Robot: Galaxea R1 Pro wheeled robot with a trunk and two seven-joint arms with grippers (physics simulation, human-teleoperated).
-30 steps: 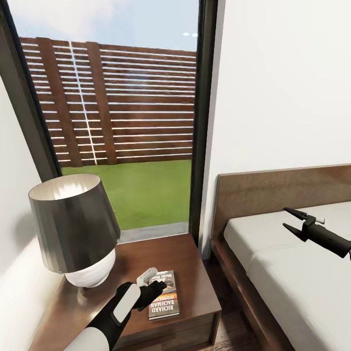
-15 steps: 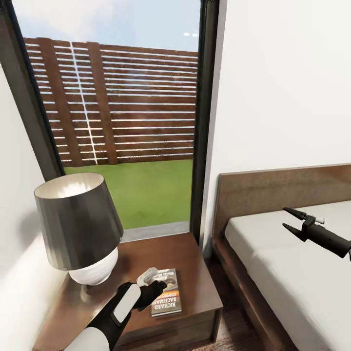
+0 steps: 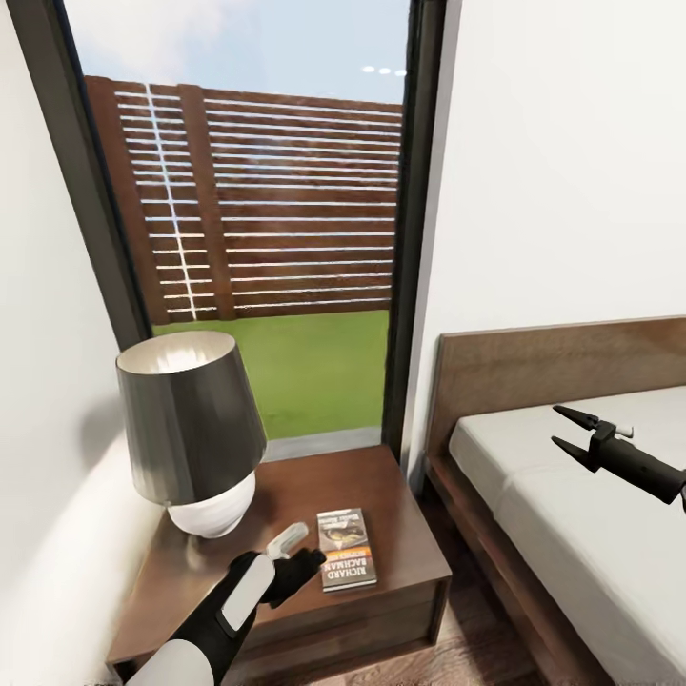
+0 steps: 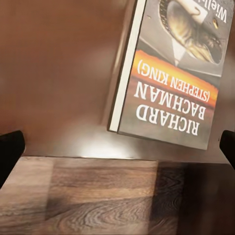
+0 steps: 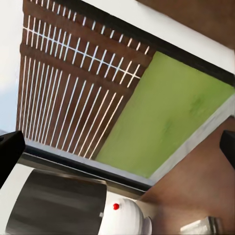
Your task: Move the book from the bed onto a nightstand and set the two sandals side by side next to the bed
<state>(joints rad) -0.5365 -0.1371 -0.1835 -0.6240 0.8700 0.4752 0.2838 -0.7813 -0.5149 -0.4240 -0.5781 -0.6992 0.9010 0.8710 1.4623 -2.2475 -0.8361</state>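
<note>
1. One book (image 3: 347, 550) lies flat on the nightstand (image 3: 400, 505), cover up, near the front edge and toward the bed side. The cover is dark grey with an orange band and white "RICHARD BACHMAN" lettering; the left wrist view (image 4: 171, 83) shows it flat on the glossy top with its white page edge turned to the bare wood.
2. One left gripper (image 3: 303, 564) hangs over the nightstand's front edge, just beside the book on the lamp side. Its fingers (image 4: 11, 149) stand wide apart with nothing between them; the book lies ahead of the tips, free of both.
3. One right gripper (image 3: 564, 429) hovers above the bed (image 3: 572, 495), well apart from the book. Its two dark fingers are spread and hold nothing.
4. One lamp (image 3: 195, 429), dark shade on a white ribbed base, stands at the back of the nightstand on the wall side, apart from the book.
5. One tall black-framed window (image 3: 400, 238) behind the nightstand, with grass and a slatted wooden fence outside.
6. One dark wood headboard (image 3: 562, 367) against the white wall, beside the nightstand.
</note>
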